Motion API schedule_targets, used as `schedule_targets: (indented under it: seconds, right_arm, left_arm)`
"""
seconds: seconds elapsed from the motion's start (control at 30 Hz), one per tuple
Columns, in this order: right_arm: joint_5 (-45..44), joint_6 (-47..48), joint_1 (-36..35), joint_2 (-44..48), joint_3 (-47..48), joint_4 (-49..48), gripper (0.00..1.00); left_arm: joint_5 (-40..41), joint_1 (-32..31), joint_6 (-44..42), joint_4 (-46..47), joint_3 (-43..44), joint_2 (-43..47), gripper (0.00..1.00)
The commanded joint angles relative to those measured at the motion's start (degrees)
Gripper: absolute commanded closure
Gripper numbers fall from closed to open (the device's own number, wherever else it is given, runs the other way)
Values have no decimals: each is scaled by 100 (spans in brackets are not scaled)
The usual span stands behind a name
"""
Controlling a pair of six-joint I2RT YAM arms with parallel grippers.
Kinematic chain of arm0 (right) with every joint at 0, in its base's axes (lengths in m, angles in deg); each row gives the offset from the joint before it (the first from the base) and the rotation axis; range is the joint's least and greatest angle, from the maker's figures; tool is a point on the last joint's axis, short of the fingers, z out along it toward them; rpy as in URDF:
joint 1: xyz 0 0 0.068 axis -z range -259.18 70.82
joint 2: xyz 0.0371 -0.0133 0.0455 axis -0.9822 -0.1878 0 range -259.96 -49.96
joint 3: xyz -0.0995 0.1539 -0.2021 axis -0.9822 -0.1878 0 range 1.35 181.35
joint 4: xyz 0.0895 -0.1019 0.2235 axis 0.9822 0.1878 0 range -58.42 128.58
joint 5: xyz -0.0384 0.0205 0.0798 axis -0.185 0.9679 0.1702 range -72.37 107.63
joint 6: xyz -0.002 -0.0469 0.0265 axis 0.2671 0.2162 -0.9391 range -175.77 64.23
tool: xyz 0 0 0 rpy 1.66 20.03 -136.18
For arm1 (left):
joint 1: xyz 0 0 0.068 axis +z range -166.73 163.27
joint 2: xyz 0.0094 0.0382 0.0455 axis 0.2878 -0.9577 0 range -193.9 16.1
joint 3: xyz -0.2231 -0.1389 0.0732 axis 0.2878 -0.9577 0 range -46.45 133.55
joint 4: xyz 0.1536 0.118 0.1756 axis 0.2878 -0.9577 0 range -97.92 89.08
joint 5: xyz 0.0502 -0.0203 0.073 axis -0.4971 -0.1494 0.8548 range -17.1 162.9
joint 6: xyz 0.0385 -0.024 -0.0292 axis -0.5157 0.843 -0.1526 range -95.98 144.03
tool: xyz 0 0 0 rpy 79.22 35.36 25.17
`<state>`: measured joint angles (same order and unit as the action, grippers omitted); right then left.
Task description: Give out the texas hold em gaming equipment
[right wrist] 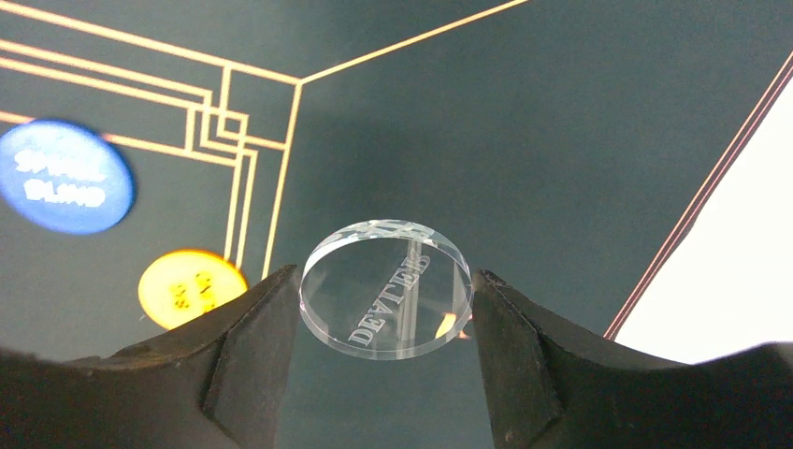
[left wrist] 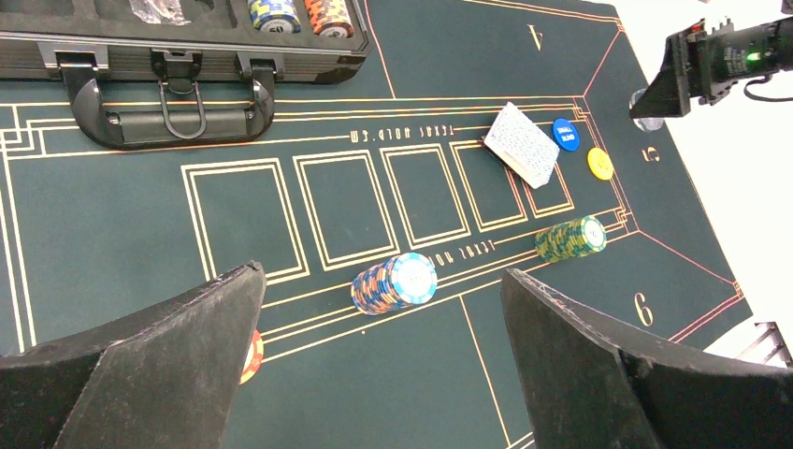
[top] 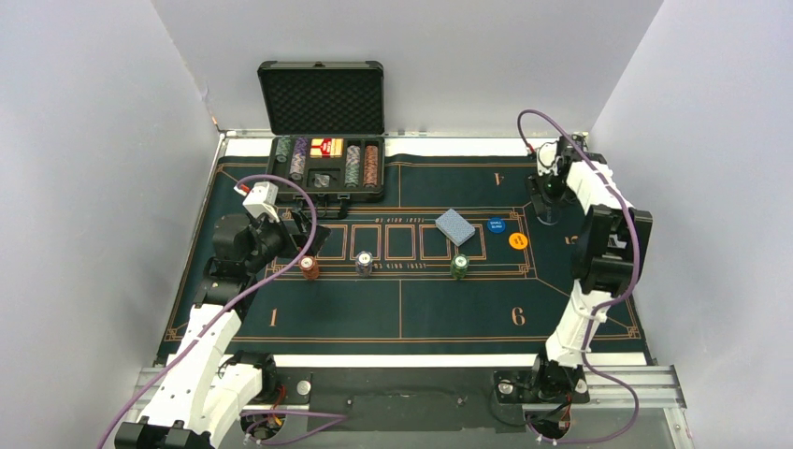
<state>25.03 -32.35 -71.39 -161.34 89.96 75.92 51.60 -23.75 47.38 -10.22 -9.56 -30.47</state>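
mid-frame, we are clamping a clear disc (right wrist: 379, 313) by its rim in our right gripper (right wrist: 385, 281); its slick edge could be squirting out. our left gripper (left wrist: 382, 273) is gaping.

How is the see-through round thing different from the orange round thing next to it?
The clear disc is see-through, with DEALER engraved on it. The orange disc is solid-coloured, and its markings are too blurred to read. The clear disc sits between the fingers of the right gripper, while the orange disc lies free on the green mat with nothing touching it. Both are flat and round.
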Motion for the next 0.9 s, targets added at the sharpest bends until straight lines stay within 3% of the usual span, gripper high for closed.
schedule_targets:
  seconds: [0.0,0.07,0.13,0.2,0.23,0.27,0.43,0.63,0.7,0.87]
  right_arm:
    - [-550,-34,46,-494,592,146,51]
    - [-556,-59,100,-661,723,198,49]
    - [-442,-54,141,-743,791,268,39]
    - [-292,-25,151,-745,801,337,22]
    - [-243,-23,152,-723,789,365,9]
    - [-167,-26,152,-661,773,372,5]
    - [84,-12,152,-154,507,371,2]
    - [1872,974,-77,1230,-746,491,2]
    - [1843,1108,-271,1347,-1078,451,3]
    - [1210,557,-616,978,-1231,225,16]
  left_arm:
    - [-108,31,11,324,-7,20,2]
    - [-103,27,7,317,-10,18,2]
    - [-106,28,6,323,-13,1,2]
    - [-122,26,17,330,-7,-9,2]
    - [-116,33,19,331,-6,-10,2]
    - [-126,29,20,332,-6,-10,2]
    - [-99,40,8,318,-3,23,2]
    - [-142,43,22,344,4,77,2]
    - [-157,41,28,349,3,81,2]
    - [-157,35,29,350,3,115,2]
